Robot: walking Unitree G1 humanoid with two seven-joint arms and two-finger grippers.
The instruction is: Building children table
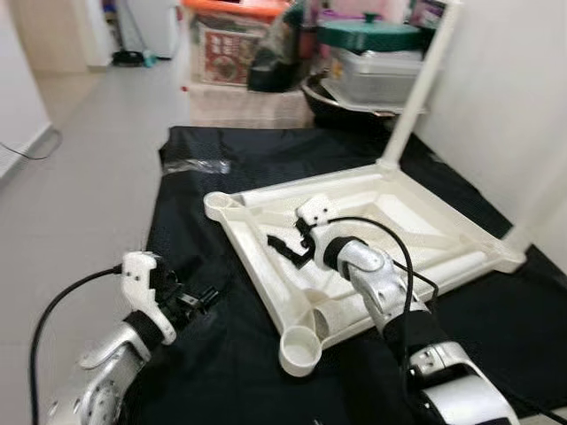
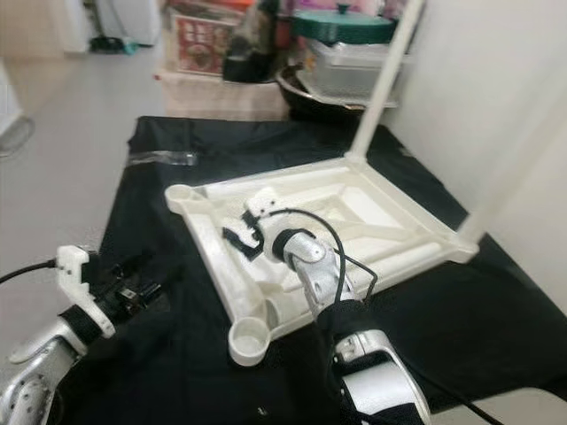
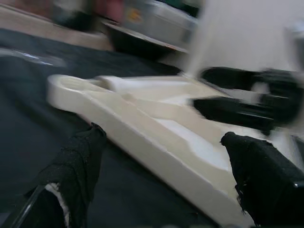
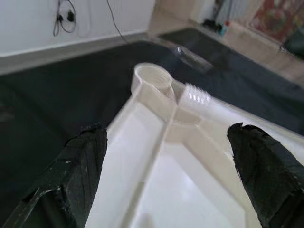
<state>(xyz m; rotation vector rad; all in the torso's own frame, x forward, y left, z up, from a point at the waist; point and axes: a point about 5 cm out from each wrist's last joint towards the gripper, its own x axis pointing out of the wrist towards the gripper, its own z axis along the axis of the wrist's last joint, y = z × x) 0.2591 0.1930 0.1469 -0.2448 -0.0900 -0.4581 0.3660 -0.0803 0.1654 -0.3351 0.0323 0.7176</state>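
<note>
The right gripper [image 1: 288, 246] is hovering over the upturned tabletop [image 1: 416, 232], its black fingers [image 4: 80, 166] spread wide apart with nothing between them. It is pointing toward the far left corner socket [image 4: 152, 76], above the inner ribs of the underside. Its silver arm is reaching in from the near edge, with a black cable looping over the wrist.

The left gripper [image 1: 199, 301] is sitting low over the mat [image 1: 204, 354], just beside the tabletop's left edge. Its fingers [image 3: 76, 166] are also standing apart, holding nothing, and are aiming at the white side rail.

The tabletop is lying upside down on the black mat, which is spread on a table. Two white legs are standing upright in its corners: one leg [image 1: 421, 84] at the far corner and a second leg [image 1: 540, 199] at the right corner. The near socket [image 1: 301, 347] and the far left socket are showing open round cups.

Beyond the mat, by the wall, boxes [image 1: 232, 44] and a lidded container [image 1: 372, 62] are sitting stacked. A clear plastic scrap [image 1: 195, 166] is lying at the mat's far left edge.
</note>
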